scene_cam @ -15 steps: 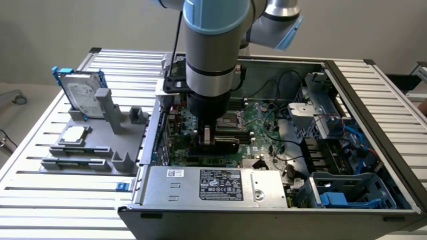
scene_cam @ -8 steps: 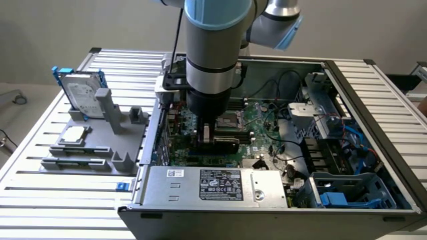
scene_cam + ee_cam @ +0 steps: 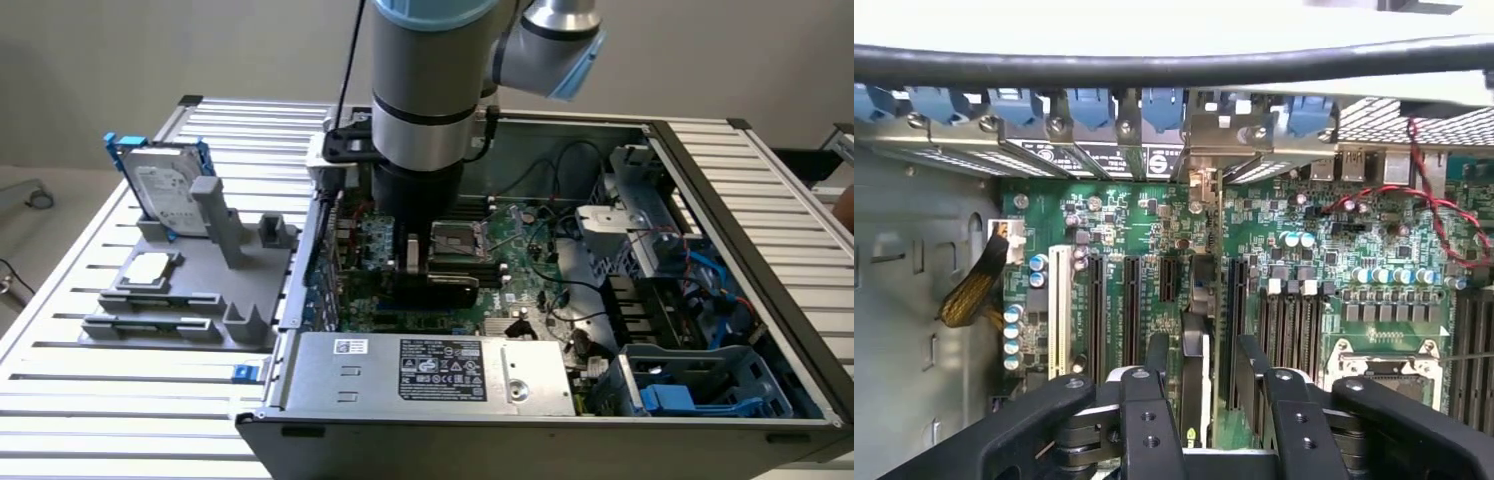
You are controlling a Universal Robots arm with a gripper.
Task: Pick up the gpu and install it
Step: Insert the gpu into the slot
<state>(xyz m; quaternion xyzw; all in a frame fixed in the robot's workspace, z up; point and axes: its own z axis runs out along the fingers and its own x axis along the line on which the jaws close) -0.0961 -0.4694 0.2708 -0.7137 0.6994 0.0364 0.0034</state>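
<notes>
Gripper (image 3: 1196,385) part open astride the gpu (image 3: 1196,330), fingers (image 3: 1154,400) on both sides of the card, not yet closed on it. In the wrist view the gpu is seen edge-on, standing upright over the motherboard (image 3: 1334,250) among the black expansion slots (image 3: 1129,300); long axis runs from the gripper toward the rear bracket row (image 3: 1104,125), silver end bracket (image 3: 1229,135) at that far end, in line with the blue clips. Whether it's fully seated in a slot: can't tell, lower edge hidden by the fingers. In the exterior view the arm (image 3: 420,90) drops straight down into the open computer case (image 3: 747,250), and the gpu (image 3: 434,290) shows as a dark slab under the gripper (image 3: 414,262), mostly blocked by the arm. Gray parts holder (image 3: 187,300) sits on the slatted table (image 3: 80,400) on the exterior view's left, with the hard drive (image 3: 163,185) standing in it and the CPU chip (image 3: 150,265) lying flat.
</notes>
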